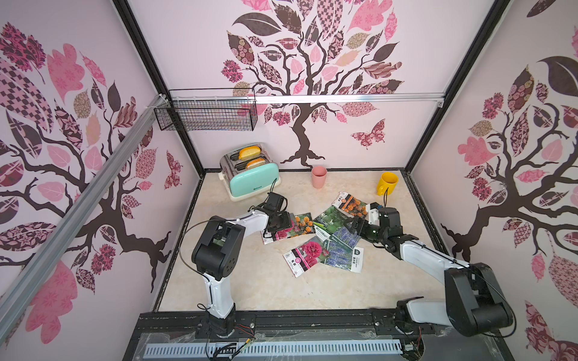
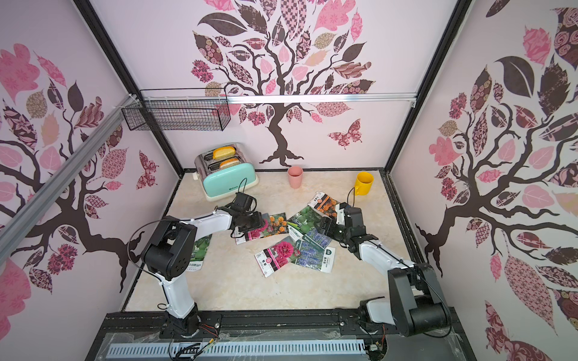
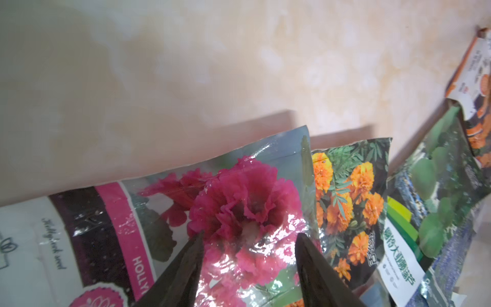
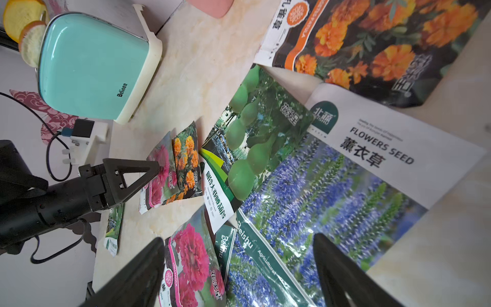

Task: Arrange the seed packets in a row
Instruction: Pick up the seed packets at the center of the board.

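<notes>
Beige marbled tabletop [image 1: 250,281] inside a booth of pale walls printed with pink and brown trees. At upper left of the tabletop in both top views, a mint toaster [image 1: 251,176] with bread in its slots, under a black wire basket [image 1: 206,114] on the wall. Further right along the back edge, a pink cup [image 1: 319,177] and a yellow mug [image 1: 387,183]. Seed packets [image 1: 331,218] strewn in a loose, overlapping cluster at frame centre, not in a row. Pink-flower packet [image 3: 239,202] at the cluster's left with a marigold packet [image 3: 345,199] against its edge. Right of those a gourd packet [image 1: 327,215], then a second marigold packet [image 1: 350,203] nearest the mug. Below, two lavender packets [image 1: 344,256] overlapped, with a second pink-flower packet [image 1: 305,254] at their left. A second gourd packet [image 2: 202,248] well apart at left, half hidden behind the left arm. Left gripper [image 3: 248,236] low over the pink-flower packet, fingers spread, pinching nothing; contact of tips with the film unclear. Right gripper [image 4: 239,252] over the lavender packets, fingers spread wide, holding nothing.
</notes>
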Motion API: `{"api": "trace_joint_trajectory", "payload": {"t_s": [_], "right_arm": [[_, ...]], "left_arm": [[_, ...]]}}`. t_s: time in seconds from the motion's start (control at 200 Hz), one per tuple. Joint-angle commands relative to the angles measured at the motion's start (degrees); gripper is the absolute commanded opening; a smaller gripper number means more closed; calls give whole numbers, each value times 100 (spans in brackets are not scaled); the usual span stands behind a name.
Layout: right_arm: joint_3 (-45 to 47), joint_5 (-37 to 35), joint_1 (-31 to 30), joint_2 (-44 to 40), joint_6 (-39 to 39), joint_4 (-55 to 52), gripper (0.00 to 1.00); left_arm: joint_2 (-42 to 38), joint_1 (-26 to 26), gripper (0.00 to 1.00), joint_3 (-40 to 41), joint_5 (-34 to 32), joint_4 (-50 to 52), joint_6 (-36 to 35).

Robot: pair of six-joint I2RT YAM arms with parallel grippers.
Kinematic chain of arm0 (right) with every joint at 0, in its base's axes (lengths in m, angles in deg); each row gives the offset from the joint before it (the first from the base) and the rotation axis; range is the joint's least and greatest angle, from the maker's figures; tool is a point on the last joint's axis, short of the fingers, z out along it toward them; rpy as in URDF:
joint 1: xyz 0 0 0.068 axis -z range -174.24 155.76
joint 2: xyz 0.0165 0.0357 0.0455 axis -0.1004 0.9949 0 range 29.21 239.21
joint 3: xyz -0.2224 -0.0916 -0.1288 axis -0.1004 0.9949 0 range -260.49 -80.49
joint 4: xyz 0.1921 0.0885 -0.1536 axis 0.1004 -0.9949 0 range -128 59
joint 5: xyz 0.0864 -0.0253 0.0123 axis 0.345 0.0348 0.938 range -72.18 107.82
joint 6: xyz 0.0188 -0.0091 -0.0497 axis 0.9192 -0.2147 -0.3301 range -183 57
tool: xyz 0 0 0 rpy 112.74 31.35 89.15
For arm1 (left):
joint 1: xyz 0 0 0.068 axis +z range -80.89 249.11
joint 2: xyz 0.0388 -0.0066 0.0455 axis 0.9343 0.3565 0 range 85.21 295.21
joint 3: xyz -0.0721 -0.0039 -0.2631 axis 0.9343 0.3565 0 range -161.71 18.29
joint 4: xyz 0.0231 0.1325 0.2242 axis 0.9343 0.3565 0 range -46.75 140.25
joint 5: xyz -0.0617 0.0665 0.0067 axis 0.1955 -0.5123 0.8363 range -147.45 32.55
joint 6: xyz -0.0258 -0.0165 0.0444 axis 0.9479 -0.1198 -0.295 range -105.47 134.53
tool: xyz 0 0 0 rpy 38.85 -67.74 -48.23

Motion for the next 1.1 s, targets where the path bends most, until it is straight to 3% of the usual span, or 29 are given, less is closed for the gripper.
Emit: {"api": "trace_joint_trajectory", "payload": {"t_s": [0.0,0.635,0.825,0.935,1.095], "right_arm": [[-184,78,-1,293,188,317,86],[-930,119,-2,2173,521,1364,75],[-1127,134,-11,2543,664,1625,67],[-1213,50,-71,2680,733,1762,53],[-1267,-158,-133,2847,871,2048,33]], "left_arm": [[495,-198,58,1,272,59,183],[1543,-276,51,-1077,757,99,-50],[1833,-285,36,-1336,964,163,-150],[1943,-293,19,-1478,1070,244,-207],[2034,-310,8,-1623,1161,352,-292]]}}
